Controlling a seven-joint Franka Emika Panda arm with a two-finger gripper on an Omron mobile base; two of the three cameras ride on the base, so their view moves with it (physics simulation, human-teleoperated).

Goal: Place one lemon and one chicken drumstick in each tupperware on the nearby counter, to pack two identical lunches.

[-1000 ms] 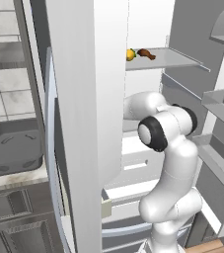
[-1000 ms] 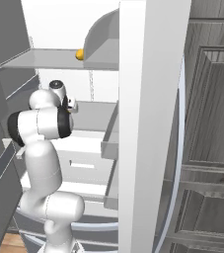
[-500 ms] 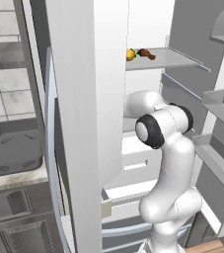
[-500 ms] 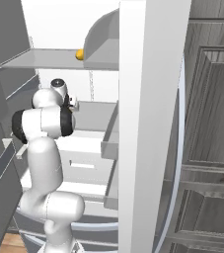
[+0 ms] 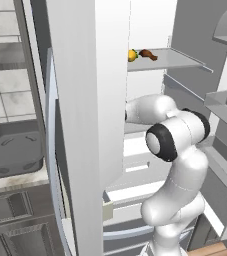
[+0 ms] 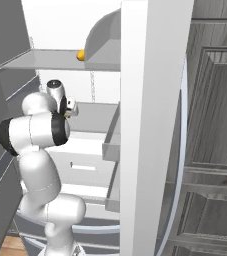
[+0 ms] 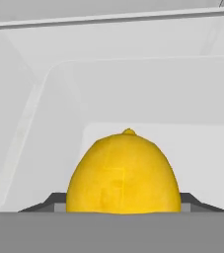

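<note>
Since a second ago the arm has drawn back a little. At far left a tupperware sits on the counter, cut off by the edge. On the upper shelf, a lemon lies beside a chicken drumstick. The gripper has narrowed onto another lemon, fingertips mostly hidden.

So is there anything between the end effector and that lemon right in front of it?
Nothing. In the hand view the lemon sits right between the end effector's dark fingers, with no gap visible.
</note>
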